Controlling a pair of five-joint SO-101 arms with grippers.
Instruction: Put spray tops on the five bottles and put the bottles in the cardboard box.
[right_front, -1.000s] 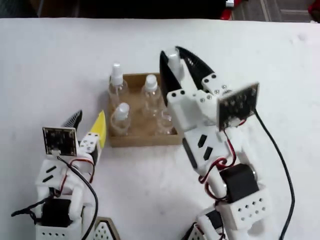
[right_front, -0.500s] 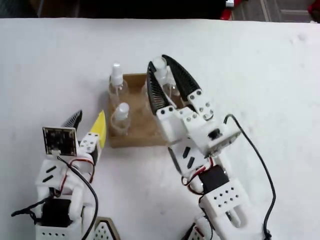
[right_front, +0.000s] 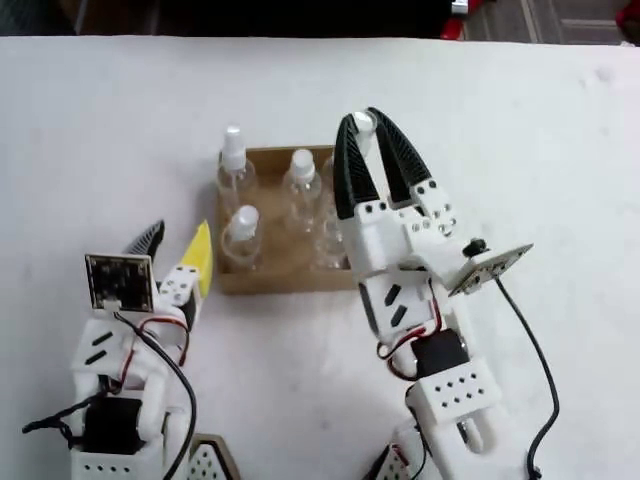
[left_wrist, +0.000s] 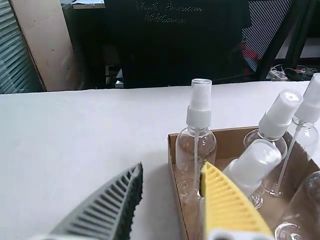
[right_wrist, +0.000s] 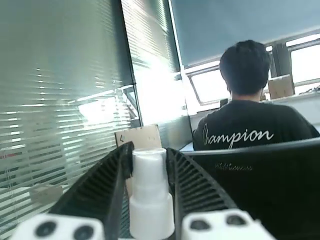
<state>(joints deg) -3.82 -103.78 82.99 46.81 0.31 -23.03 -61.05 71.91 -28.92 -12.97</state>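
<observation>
Spray top (right_wrist: 148, 190) up over the box, clamped tight in right gripper (right_front: 362, 119).
Pinched between both black jaws above the cardboard box (right_front: 285, 281), far right corner. Capped bottles (right_front: 302, 182) standing inside. Left gripper (right_front: 176, 243) just beside the box's left wall, jaws spread wide, gripping nothing.

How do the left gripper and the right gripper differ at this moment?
The left gripper is open and empty; the right gripper is shut on a white spray top. The left gripper's jaws are one grey, one yellow; the right gripper's are both black. The left gripper sits beside the cardboard box; the right gripper is at the box's opposite side, by its far corner. Both have ribbed jaws.
</observation>
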